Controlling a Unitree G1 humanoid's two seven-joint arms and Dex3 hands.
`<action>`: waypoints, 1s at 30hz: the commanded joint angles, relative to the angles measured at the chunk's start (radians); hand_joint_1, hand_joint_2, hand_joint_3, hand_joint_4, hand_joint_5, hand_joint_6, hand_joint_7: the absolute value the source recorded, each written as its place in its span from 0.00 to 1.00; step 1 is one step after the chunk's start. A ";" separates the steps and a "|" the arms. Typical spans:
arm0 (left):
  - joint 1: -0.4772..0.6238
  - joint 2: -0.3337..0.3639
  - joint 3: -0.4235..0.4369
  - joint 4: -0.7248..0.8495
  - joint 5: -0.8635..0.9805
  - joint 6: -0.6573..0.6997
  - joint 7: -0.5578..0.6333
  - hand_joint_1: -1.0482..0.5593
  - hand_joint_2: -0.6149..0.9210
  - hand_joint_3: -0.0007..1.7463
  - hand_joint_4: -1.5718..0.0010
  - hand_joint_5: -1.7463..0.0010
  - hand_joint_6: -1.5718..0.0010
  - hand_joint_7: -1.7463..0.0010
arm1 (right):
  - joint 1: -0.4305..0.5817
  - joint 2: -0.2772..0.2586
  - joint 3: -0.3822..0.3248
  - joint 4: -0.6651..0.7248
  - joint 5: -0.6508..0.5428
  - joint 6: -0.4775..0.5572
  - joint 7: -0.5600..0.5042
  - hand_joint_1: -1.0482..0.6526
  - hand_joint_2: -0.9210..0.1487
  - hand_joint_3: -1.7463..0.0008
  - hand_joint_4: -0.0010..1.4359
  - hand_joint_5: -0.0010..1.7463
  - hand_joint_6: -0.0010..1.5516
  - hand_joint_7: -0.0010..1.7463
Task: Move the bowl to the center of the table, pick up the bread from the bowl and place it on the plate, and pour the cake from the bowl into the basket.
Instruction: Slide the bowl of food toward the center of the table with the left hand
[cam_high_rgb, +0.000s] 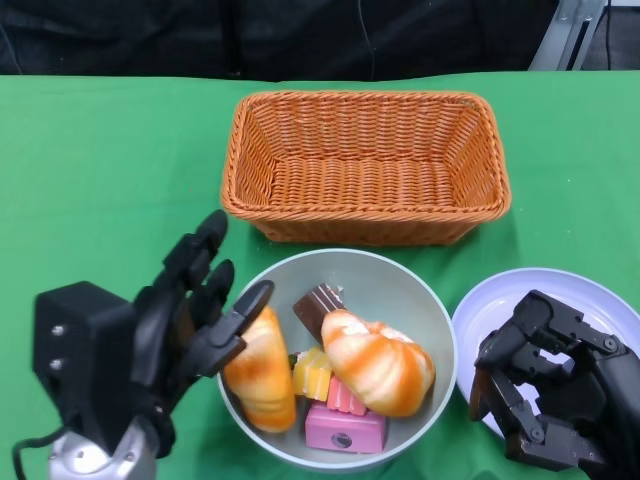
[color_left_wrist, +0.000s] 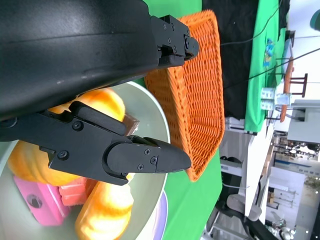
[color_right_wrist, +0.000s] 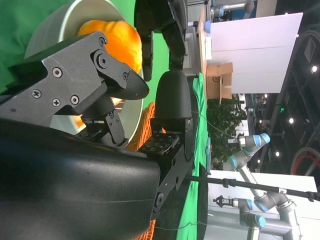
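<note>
Bowl (cam_high_rgb: 425, 310) sits mid-tabletop (cam_high_rgb: 100, 170), just in front of the basket (cam_high_rgb: 365, 165). Left robot hand (cam_high_rgb: 195, 310) released, fingers spread over the bowl's left rim, tips touching or nearly touching the long bread (cam_high_rgb: 262, 375), which lies front-to-back. Right robot hand (cam_high_rgb: 545, 385) curled, grasping nothing, over the plate (cam_high_rgb: 590, 290). Left robot hand is nearer that bread.

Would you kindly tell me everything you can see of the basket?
The basket is rectangular, woven of orange-brown wicker, with sloping walls and a thicker braided rim. It stands upright and empty on the green table, at the far side, just behind the bowl; whether they touch cannot be told. Neither hand touches it.
</note>
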 joint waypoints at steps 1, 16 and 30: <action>0.008 0.024 0.039 -0.014 -0.037 -0.010 -0.021 0.30 1.00 0.16 0.99 1.00 0.96 1.00 | 0.001 -0.004 -0.002 0.004 0.003 -0.003 0.000 0.59 0.31 0.39 0.51 0.99 0.41 0.79; 0.004 0.083 0.100 0.063 0.000 -0.141 -0.043 0.30 1.00 0.13 0.89 0.96 0.87 0.98 | -0.004 0.001 -0.003 0.017 -0.003 -0.014 0.002 0.58 0.28 0.42 0.51 1.00 0.41 0.79; -0.099 0.100 0.274 0.559 -0.204 -0.668 -0.382 0.51 1.00 0.06 0.30 0.94 0.33 0.96 | -0.019 0.006 -0.013 0.058 -0.012 -0.050 0.001 0.60 0.33 0.37 0.51 1.00 0.41 0.81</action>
